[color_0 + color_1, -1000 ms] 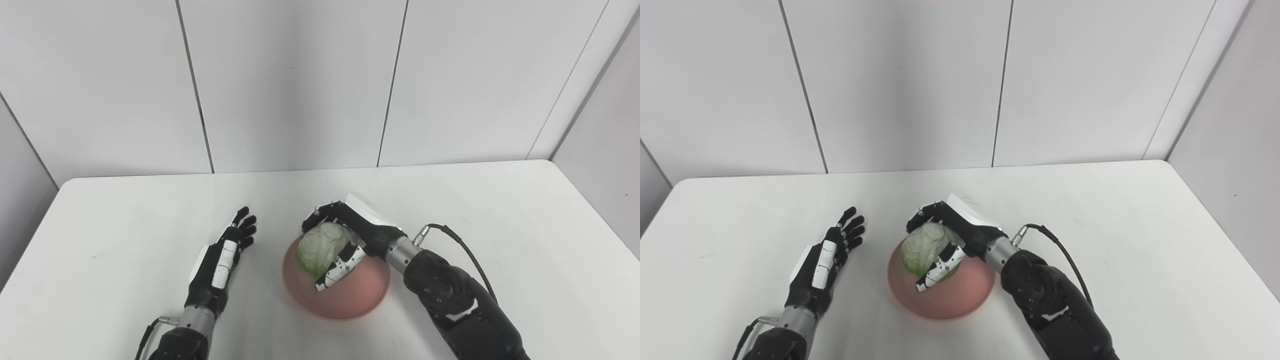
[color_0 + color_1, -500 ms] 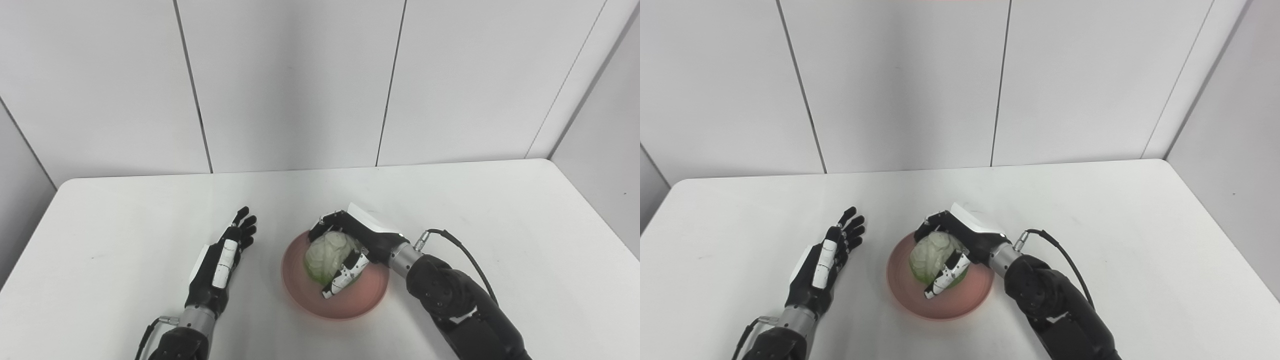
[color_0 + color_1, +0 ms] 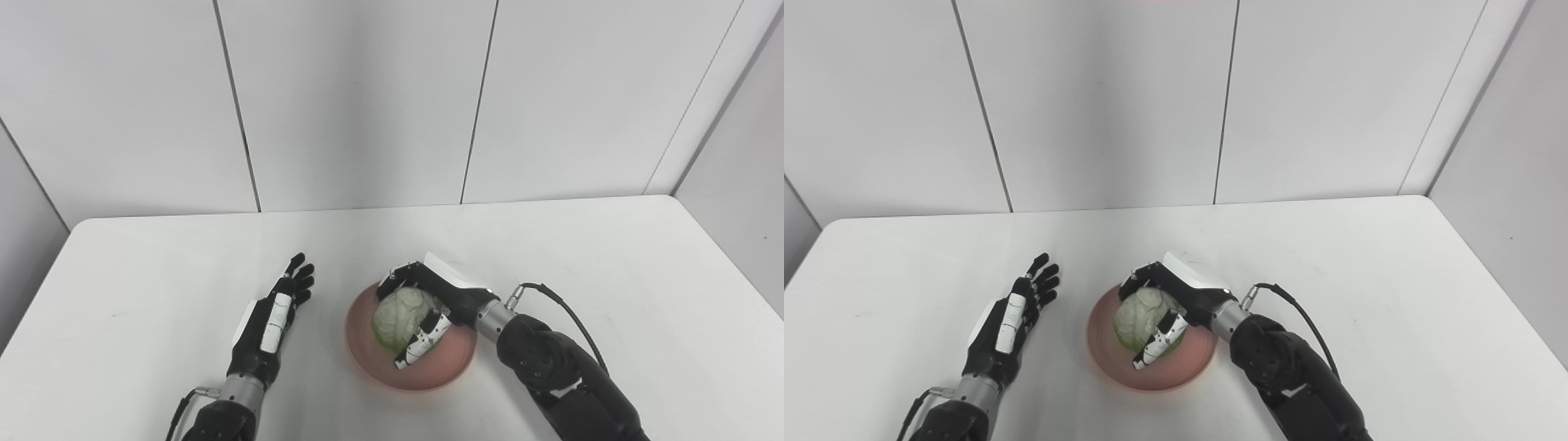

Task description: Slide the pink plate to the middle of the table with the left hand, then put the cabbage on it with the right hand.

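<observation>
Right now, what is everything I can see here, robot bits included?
table: one, white, fills the lower part of the view, against grey wall panels.
plate: one, pink, near the table's middle, between the two hands.
cabbage: one, pale green, on the plate, wrapped by the right hand.
cable: one, black, loops up from the right wrist.
left hand: one, black and white, open, to the left of the plate and apart from it.
right hand: one, black and white, closed around the cabbage over the plate.
</observation>
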Action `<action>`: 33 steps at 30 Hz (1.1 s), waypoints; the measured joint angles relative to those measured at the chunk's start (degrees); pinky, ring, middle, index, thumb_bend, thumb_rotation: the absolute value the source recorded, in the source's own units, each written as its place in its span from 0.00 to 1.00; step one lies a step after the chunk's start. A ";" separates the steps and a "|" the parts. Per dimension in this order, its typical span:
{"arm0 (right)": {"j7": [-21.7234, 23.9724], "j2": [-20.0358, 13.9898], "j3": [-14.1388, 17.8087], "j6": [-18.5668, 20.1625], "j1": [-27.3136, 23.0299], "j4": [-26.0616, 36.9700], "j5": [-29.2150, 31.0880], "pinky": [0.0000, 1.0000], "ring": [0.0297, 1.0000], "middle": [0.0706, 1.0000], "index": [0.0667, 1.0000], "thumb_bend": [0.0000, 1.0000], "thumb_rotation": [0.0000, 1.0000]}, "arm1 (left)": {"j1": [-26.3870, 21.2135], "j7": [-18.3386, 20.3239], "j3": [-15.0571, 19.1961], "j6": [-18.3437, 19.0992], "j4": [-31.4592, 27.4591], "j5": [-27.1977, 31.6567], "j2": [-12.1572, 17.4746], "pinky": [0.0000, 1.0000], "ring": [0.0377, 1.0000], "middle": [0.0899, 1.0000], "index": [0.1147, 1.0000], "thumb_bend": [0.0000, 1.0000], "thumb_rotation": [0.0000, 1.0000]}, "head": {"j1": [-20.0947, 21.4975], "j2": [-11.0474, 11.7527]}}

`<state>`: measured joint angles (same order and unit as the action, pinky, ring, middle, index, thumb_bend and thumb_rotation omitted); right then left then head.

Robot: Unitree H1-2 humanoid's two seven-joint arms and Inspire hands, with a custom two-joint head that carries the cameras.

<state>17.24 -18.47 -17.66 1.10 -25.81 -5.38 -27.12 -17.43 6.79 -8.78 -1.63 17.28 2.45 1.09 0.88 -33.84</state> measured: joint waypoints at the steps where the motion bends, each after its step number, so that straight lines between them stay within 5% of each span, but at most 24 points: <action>1: 0.23 -0.08 -0.07 0.00 0.00 0.02 0.01 0.52 0.61 0.62 0.60 0.76 0.11 | -0.02 0.00 0.00 0.00 0.00 0.00 0.01 0.92 0.93 0.93 0.93 0.89 1.00 | 0.00 0.00; 6: 2.40 -0.83 -0.92 0.38 0.12 1.03 -0.84 0.63 0.70 0.71 0.71 0.92 0.28 | -0.01 0.00 0.00 0.00 -0.03 0.00 0.01 0.92 0.94 0.93 0.92 0.89 1.00 | 0.00 -0.18; 12: 6.83 -1.65 -1.12 4.78 0.50 5.40 -1.23 0.70 0.77 0.78 0.79 0.99 0.31 | 0.02 0.00 -0.01 0.00 -0.16 -0.01 0.01 0.92 0.93 0.93 0.92 0.88 1.00 | 0.09 -0.26; 30: 11.62 -3.13 0.46 11.09 0.68 13.09 -2.24 0.73 0.82 0.84 0.83 1.00 0.28 | 0.12 0.00 -0.15 0.79 -0.72 -0.04 0.03 0.91 0.93 0.92 0.92 0.88 1.00 | 0.09 -0.18; 33: 10.45 -2.65 4.11 10.98 1.16 14.99 0.97 0.75 0.85 0.89 0.90 1.00 0.45 | 0.24 0.00 -0.15 0.82 -0.91 -0.04 0.05 0.92 0.93 0.93 0.92 0.88 1.00 | 0.26 0.00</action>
<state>27.70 -21.12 -13.56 12.08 -24.65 9.61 -26.14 -17.20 6.79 -8.93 -0.81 16.37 2.41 1.14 1.14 -33.84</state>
